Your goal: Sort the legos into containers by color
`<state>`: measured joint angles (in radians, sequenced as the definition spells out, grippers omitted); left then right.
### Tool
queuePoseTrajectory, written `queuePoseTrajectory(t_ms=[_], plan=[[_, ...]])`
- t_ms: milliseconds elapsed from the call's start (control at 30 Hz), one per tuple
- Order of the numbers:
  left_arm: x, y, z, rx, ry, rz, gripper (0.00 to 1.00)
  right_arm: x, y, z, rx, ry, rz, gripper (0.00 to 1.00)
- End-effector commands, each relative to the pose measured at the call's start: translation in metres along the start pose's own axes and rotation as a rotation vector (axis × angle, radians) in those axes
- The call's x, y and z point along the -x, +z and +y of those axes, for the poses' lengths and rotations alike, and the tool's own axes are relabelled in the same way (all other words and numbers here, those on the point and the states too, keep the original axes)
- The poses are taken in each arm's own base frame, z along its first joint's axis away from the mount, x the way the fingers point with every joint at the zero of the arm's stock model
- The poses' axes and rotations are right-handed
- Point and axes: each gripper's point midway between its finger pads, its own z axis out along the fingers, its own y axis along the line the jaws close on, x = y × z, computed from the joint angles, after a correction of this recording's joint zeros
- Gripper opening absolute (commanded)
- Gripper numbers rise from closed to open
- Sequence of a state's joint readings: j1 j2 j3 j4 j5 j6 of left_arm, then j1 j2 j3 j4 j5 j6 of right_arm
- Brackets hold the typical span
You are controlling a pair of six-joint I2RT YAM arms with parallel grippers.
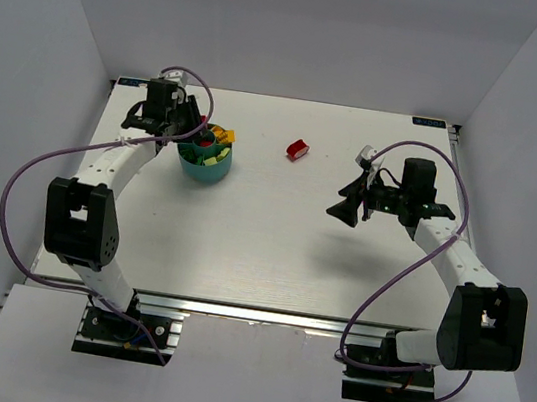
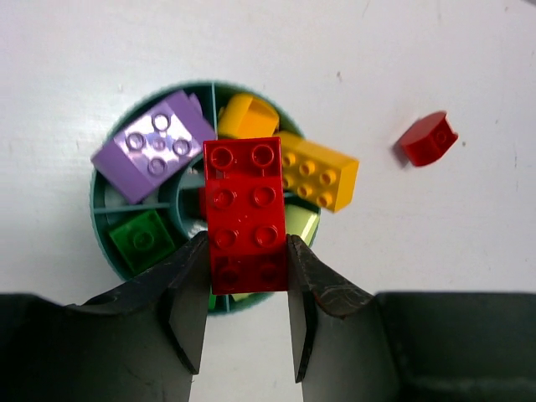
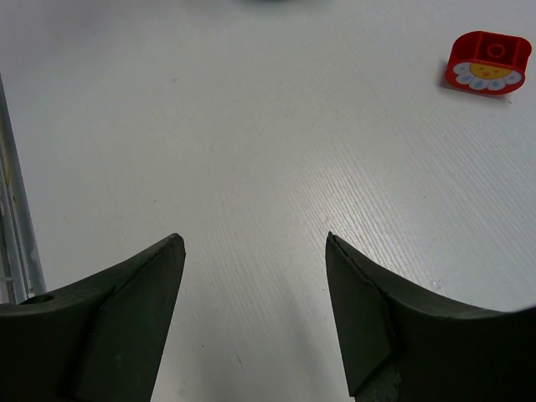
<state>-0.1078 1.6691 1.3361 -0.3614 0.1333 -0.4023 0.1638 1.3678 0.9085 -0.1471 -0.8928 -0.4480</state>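
**Friend:** Where is the long red brick [image 2: 245, 213]?

**Me:** My left claw [image 2: 247, 260] has it. One finger presses each long side at the near end. The brick hangs over the middle of the teal cup [image 2: 100, 209]. I cannot tell if it touches anything inside.

**Friend:** What is in the cup?

**Me:** My left wrist camera looks right down into it. A purple brick [image 2: 155, 146] sits in the far left part. A green brick [image 2: 141, 240] sits in the near left part. A yellow brick [image 2: 318, 173] and a round-topped orange brick [image 2: 247, 115] are piled on the right side. The yellow brick sticks out over the rim. From the top camera the cup [image 1: 203, 166] is just a small teal ring with bits of color, and my left claw [image 1: 193, 129] hides part of it.

**Friend:** Any brick left out?

**Me:** Yes, a small red brick [image 1: 298, 149] lies on the bench [image 1: 243, 238], to the right of the cup and apart from it. Only my right wrist camera shows the white and yellow flower on its face [image 3: 489, 62].

**Friend:** And your other claw?

**Me:** My right claw [image 3: 253, 241] is spread wide with nothing in it. In the top camera it [image 1: 349, 201] hangs over the right side of the bench, well apart from the cup.
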Motion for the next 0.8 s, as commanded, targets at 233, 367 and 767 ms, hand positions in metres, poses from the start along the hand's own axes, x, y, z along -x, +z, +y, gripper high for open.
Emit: queuePoseTrajectory(t_ms=[233,367,767], plan=[[0.035,0.018,0.0,-0.012,0.065,-0.138,0.19,0.012,-0.001,-0.001,0.003,-0.035,-0.035,0.73],[0.044,0.002,-0.019,-0.113,0.069,-0.198,0.18,0.016,0.0,-0.002,0.011,-0.035,-0.042,0.73],[0.033,-0.121,-0.091,-0.561,0.182,-0.415,0.18,0.126,0.078,0.004,0.05,0.33,-0.124,0.68]])
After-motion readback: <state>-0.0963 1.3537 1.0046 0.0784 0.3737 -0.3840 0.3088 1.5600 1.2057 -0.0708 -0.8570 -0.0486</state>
